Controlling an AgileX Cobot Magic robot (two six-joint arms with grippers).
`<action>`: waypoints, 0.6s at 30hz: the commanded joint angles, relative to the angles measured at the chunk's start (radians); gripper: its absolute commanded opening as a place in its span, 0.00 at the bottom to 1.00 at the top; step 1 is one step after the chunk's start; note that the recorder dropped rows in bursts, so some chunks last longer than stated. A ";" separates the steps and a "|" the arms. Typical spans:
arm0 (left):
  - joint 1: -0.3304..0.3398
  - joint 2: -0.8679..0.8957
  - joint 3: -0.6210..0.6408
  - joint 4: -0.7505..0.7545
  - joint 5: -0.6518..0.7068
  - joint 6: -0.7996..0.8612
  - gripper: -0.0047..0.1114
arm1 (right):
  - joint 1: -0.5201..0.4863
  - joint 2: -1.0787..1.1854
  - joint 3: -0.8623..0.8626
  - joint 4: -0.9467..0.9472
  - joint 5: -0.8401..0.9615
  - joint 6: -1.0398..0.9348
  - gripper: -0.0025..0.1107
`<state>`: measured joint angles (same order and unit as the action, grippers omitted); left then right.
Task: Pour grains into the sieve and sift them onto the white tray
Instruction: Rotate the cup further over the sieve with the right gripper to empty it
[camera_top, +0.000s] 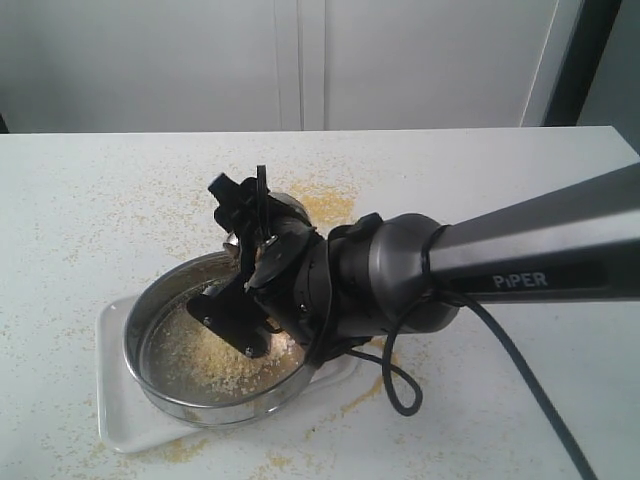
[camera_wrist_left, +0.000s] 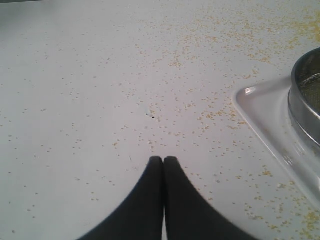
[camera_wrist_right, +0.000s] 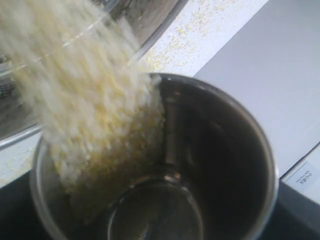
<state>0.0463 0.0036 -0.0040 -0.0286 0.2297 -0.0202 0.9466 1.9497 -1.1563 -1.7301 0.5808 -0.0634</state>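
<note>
- At far left, over the flat white table (camera_wrist_left: 75, 75): black two-fingered left gripper (camera_wrist_left: 163, 160), fingertips pressed together and holding nothing. It hovers near the tray's corner, probably parked out of the pouring arm's way.
- Flat rectangular white tray (camera_top: 112, 400) with rounded corners and a low rim: lies at the near left of the table beneath the sieve, placed to catch whatever passes the mesh.
- Wide round steel-rimmed sieve (camera_top: 137, 335) with a fine wire-mesh floor: appears to rest on the tray and covers most of it.
- Tiny loose golden-yellow and off-white grains (camera_wrist_right: 90, 105): a blurred stream leaves the cup's lip, and a pale layer lies on the mesh. Strays dot the table around the tray, with a denser patch behind the sieve.
- Small shiny steel cup (camera_wrist_right: 225, 165): tipped steeply over the sieve's far side and partly emptied, one inner wall bare.
- Black right gripper (camera_top: 245, 262) on a grey arm: reaches in from the right, jaws set wide and clamped on the steel cup, wrist rolled to hold the tilt. Pouring looks under way; sifting is not yet begun.
</note>
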 joint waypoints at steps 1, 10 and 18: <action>0.002 -0.004 0.004 -0.008 0.003 -0.002 0.05 | 0.001 0.006 -0.010 -0.014 0.021 -0.020 0.02; 0.002 -0.004 0.004 -0.008 0.003 -0.002 0.05 | 0.034 0.009 -0.010 -0.014 0.027 -0.049 0.02; 0.002 -0.004 0.004 -0.008 0.003 -0.002 0.05 | 0.043 0.009 -0.010 -0.014 0.074 -0.183 0.02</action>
<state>0.0463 0.0036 -0.0040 -0.0286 0.2297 -0.0202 0.9870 1.9620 -1.1563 -1.7315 0.6442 -0.1983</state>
